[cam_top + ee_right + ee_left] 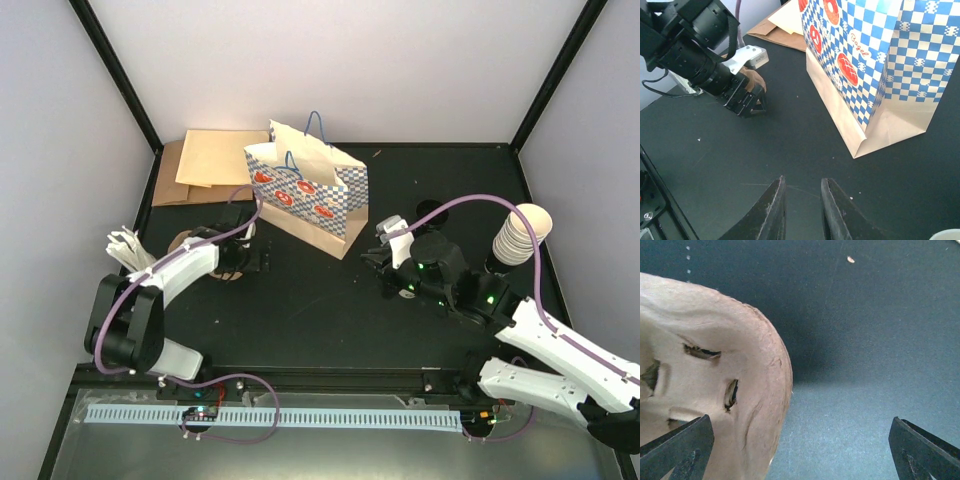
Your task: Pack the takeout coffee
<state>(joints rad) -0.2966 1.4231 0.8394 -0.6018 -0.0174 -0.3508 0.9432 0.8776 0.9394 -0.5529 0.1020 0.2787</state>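
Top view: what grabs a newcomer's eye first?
The blue-checked paper bag with red marks, standing upright at the back middle of the table. Next, the tall stack of cream cups by the right edge, and the left gripper wide open at the edge of a brown pulp tray.

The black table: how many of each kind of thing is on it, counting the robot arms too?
Robot arms: 2
Blue-checked paper bag: 1
Flat brown paper pieces: 2
Stack of cream cups: 1
Brown pulp tray: 1
White bundle, too small to identify: 1
Round black container: 1
Total: 9
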